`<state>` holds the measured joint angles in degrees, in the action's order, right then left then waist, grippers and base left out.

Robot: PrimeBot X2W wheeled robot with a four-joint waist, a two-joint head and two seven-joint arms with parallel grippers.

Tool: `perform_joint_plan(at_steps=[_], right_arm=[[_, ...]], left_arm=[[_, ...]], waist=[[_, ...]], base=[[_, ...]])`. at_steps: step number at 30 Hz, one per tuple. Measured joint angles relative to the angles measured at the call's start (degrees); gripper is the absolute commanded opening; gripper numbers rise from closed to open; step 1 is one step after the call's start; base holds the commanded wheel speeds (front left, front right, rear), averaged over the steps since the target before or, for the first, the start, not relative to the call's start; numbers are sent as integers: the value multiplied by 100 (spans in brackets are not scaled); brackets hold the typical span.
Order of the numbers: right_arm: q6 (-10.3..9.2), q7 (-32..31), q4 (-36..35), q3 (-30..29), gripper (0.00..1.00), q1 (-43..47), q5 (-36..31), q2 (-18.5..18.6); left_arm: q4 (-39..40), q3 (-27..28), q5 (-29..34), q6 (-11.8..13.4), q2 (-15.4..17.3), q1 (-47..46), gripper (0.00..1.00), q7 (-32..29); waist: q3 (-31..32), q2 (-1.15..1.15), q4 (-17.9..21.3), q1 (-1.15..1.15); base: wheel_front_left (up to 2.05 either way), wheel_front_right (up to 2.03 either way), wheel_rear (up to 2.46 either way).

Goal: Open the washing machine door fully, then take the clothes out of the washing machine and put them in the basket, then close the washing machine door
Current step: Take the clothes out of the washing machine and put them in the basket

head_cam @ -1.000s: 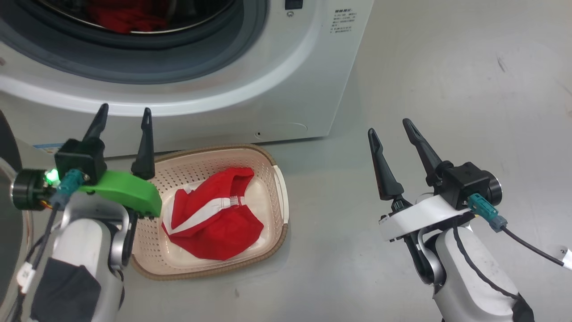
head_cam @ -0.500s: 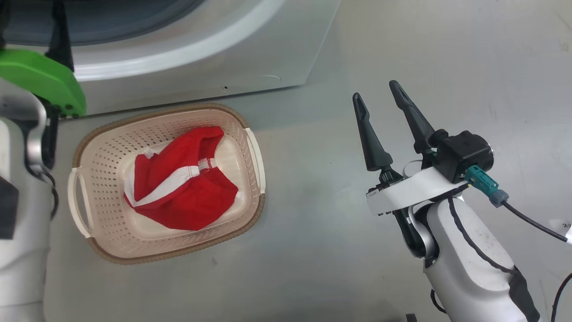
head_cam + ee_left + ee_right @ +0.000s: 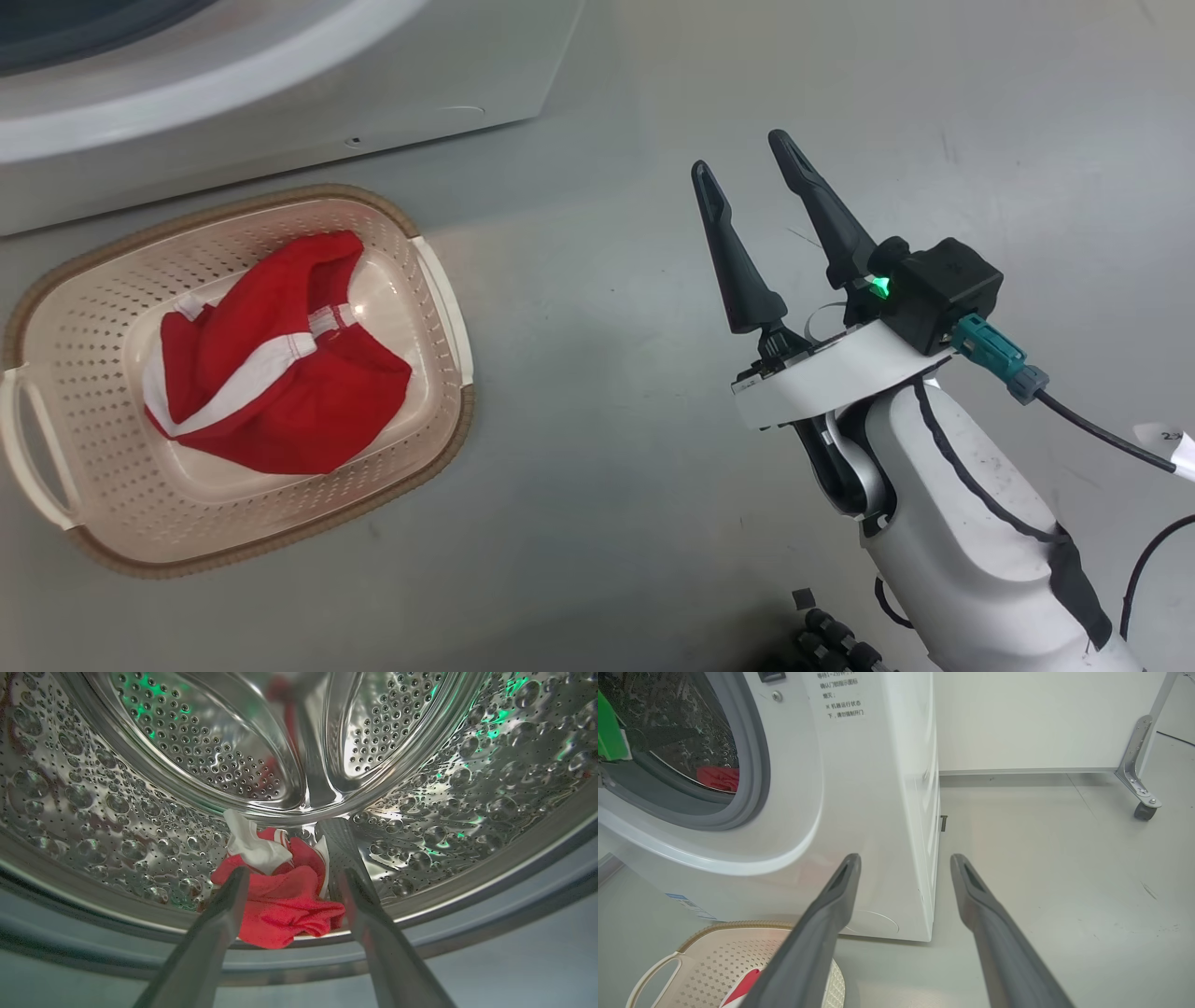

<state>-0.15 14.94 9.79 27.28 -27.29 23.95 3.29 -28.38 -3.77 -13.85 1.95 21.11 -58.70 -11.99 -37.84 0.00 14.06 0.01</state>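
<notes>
The left end effector (image 3: 293, 872), fingers spread wide, straddled the red clothes (image 3: 282, 914) low in the washing machine drum (image 3: 103, 807); a shallow pinch might catch one fold, dropping them short of the basket (image 3: 280, 194).

Bare floor (image 3: 597, 448) lies open between basket (image 3: 84, 317) and right pincer (image 3: 738, 153).

Lab — washing machine (image 3: 878, 812), grey floor (image 3: 1064, 858)

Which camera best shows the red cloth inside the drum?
The left wrist view: the red cloth sits close up, framed by the open left jaws. The right wrist view catches a small red patch of it through the drum mouth.
</notes>
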Motion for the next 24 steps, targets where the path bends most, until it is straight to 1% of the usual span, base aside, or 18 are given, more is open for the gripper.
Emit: perform_joint_plan(at_steps=[5,8,10,12,17,22,24], right_arm=[[-11,0,-18,100,100,-47,91,-4],[-59,0,-52,145,100,-49,149,-4],[-70,0,-80,156,100,-53,176,-4],[-122,0,-97,176,100,-68,178,-5],[-199,0,-211,202,100,-169,305,-9],[-213,0,-234,204,100,-186,337,-11],[-249,0,-241,215,100,-217,357,-12]], left_arm=[[-176,35,111,-11,243,-324,100,-118],[-333,85,146,-33,412,-587,100,-352],[-385,104,146,-60,461,-761,100,-480],[-437,181,114,-68,500,-934,100,-587],[-605,216,116,-80,743,-1213,100,-947],[-761,221,107,-81,760,-1386,100,-1259],[-854,229,107,-81,779,-1421,100,-1338]], waist=[[-130,0,175,0],[-259,0,340,0],[-339,0,407,0],[-424,0,466,0],[-632,0,601,0],[-810,0,697,0],[-862,0,725,0]], base=[[0,0,0],[0,0,0],[0,0,0],[0,0,0],[0,0,0],[0,0,0],[0,0,0]])
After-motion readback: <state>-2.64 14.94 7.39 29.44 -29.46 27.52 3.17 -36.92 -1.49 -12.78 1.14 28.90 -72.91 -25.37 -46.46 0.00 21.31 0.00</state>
